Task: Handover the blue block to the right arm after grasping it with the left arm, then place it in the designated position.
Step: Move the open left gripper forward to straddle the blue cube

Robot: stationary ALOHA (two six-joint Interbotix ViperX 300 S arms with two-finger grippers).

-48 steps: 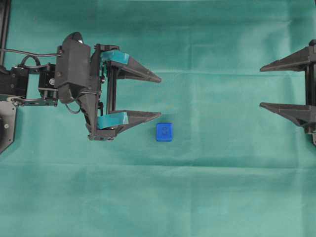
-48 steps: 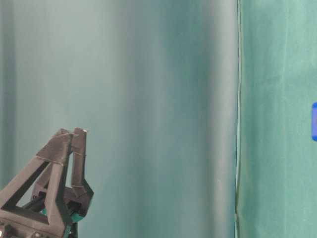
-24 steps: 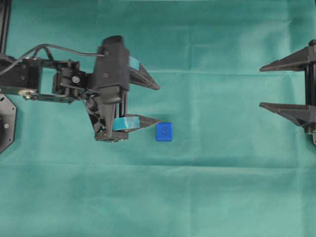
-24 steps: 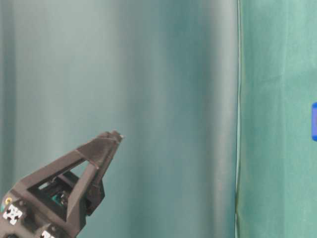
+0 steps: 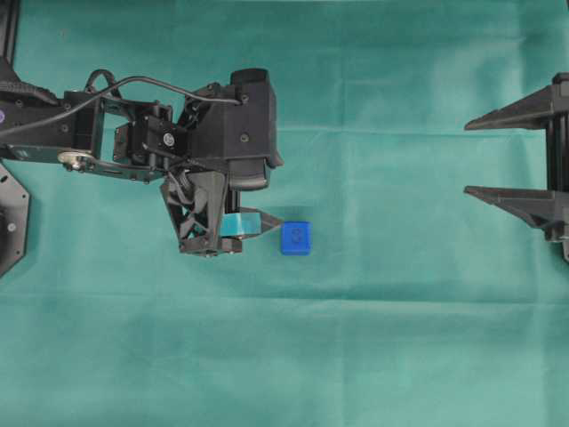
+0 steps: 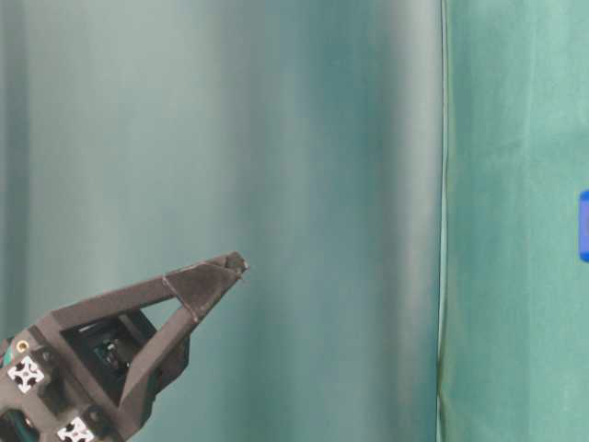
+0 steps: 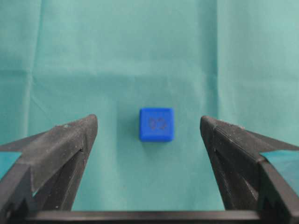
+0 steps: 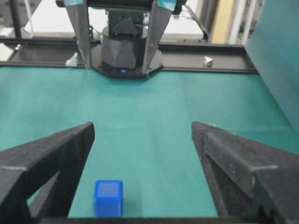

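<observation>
We hang our left claw (image 7: 148, 140) wide open and empty above the blue block (image 7: 156, 124), centred to straddle it; our right claw (image 5: 520, 156) waits open at the far right for the handover.

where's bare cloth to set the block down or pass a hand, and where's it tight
Bare green cloth runs along the whole near strip below the blue block, and spans the middle between the block and the open right gripper. It is crowded only at the left, where the open left gripper hangs over the block.
</observation>
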